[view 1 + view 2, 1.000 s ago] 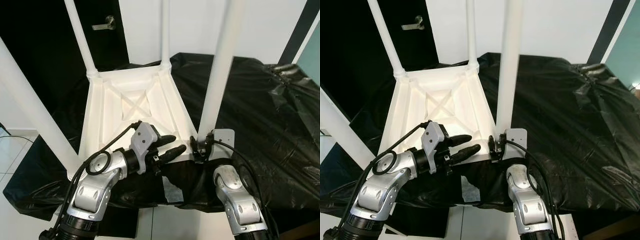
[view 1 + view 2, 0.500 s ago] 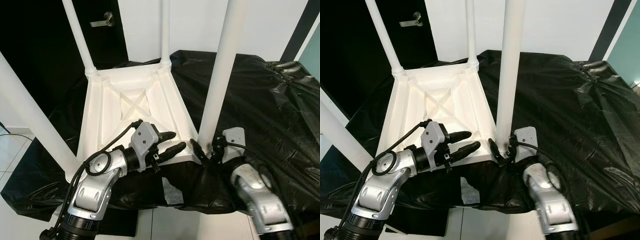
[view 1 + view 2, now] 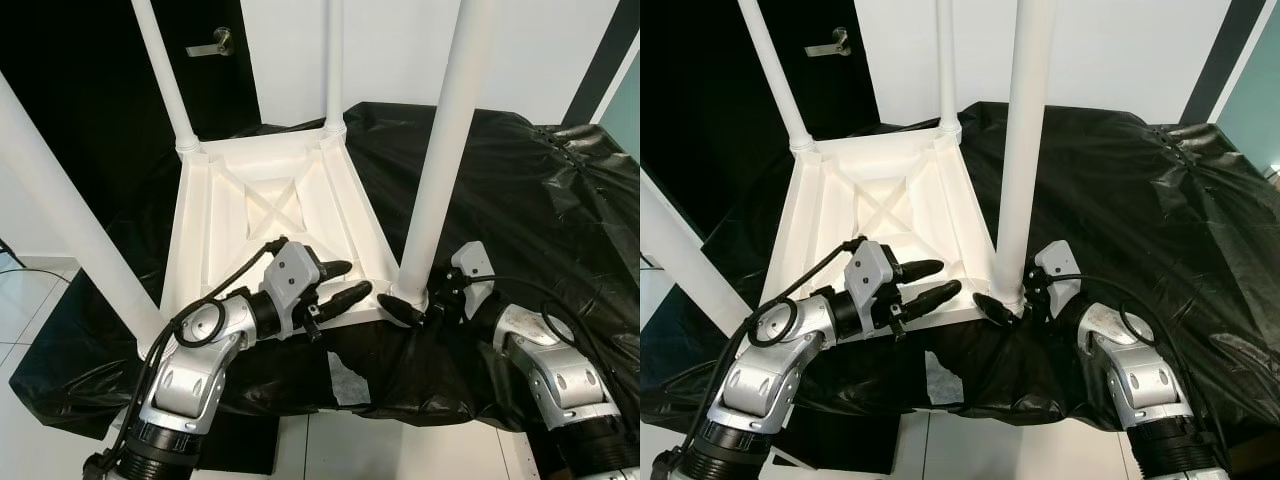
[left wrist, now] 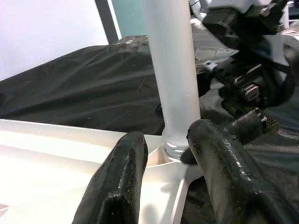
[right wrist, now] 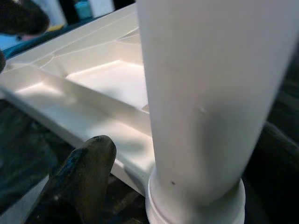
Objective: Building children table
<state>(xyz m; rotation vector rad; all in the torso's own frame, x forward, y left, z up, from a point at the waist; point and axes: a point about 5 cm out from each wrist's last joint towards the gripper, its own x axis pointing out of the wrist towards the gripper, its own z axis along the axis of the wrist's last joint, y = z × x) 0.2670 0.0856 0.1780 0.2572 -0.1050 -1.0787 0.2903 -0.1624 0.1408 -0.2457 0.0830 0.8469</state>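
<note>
The white children's table lies upside down on a black sheet, its legs pointing up. The near right leg stands in its corner socket. My right gripper reaches in from the right at this leg's base. In the right wrist view its fingers straddle the leg, open, with a gap on one side. My left gripper hovers open over the table's near rim, just left of that corner. Its fingers point at the leg base and hold nothing.
Black plastic sheeting covers the work surface, which drops off at the near edge. The near left leg and two far legs stand tall. A dark door with a handle is behind, and a white scrap lies below.
My right arm has swung from in front of the near right leg round to its right side, the gripper staying at the leg base. The left gripper has barely moved.
</note>
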